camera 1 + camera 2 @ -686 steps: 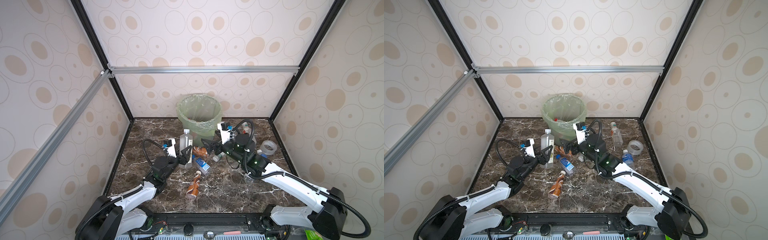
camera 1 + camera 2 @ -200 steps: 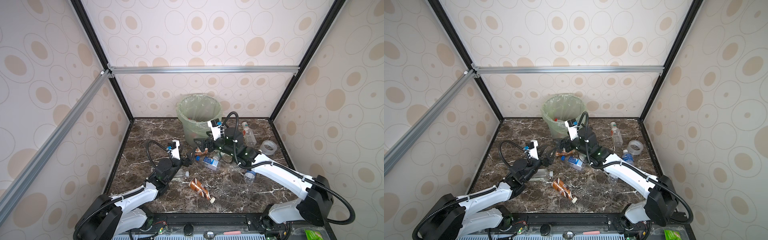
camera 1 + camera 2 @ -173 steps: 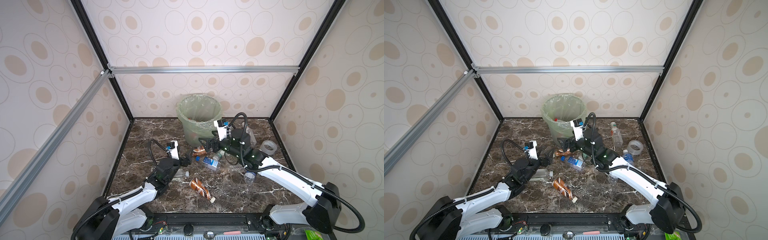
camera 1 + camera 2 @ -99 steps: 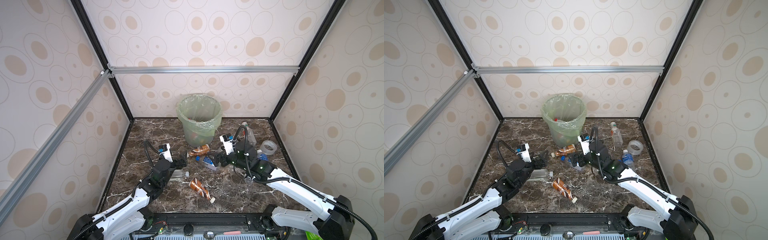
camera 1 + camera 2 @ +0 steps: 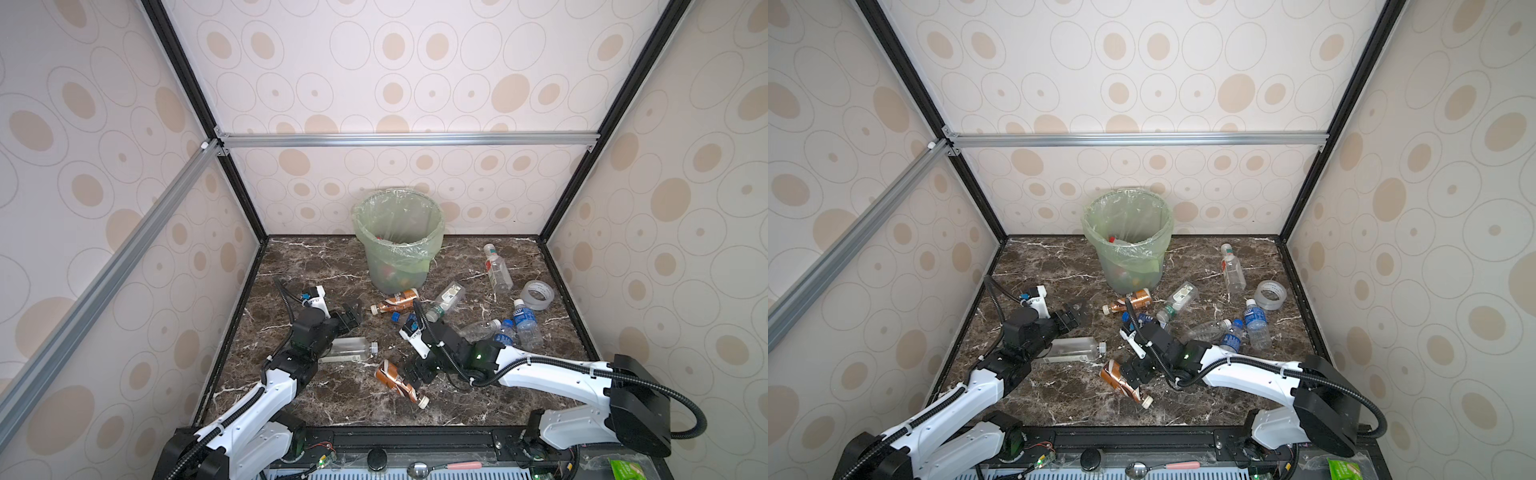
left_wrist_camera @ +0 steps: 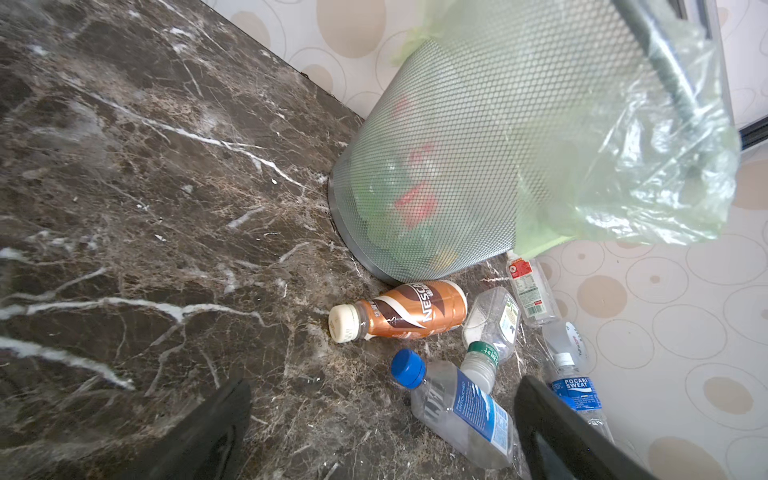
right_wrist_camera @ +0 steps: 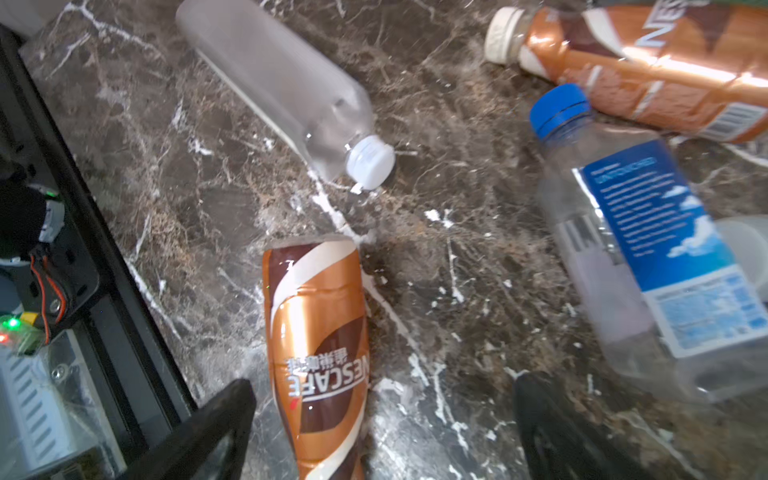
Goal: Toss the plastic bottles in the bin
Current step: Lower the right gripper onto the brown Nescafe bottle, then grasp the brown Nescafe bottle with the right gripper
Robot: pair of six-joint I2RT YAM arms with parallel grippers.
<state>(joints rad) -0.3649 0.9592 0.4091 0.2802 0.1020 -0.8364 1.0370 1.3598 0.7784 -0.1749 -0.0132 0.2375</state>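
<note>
Left tool (image 5: 353, 312): left of centre in both top views, above the bench (image 5: 316, 266), jaws released and spread wide, nothing between them.

Just below it, a clear unlabelled bottle (image 5: 348, 349) lies on its side, cap pointing right, its base hidden under the left arm.

The bin (image 5: 398, 208) stands upright at upper centre against the back wall, its pale green bag (image 5: 399, 259) folded over the rim. Red-capped items show through its wall in the left wrist view.

A brown-labelled bottle (image 5: 395, 300) lies on its side just beside the bin's foot. Contact cannot be confirmed. Below that lies a blue-capped bottle (image 6: 457, 409).

Lower centre: a crushed brown bottle (image 5: 397, 380) lies flat. The right tool (image 5: 413, 375) is at its upper end, jaws wide apart above the bottle, not clenched on it.

Right of centre lie a green-capped clear bottle (image 5: 446, 300) and two blue-labelled bottles (image 5: 524, 324). Above these is a red-and-white-labelled bottle (image 5: 498, 270). All are outside the bin.

Far right: a tape roll (image 5: 537, 294).
</note>
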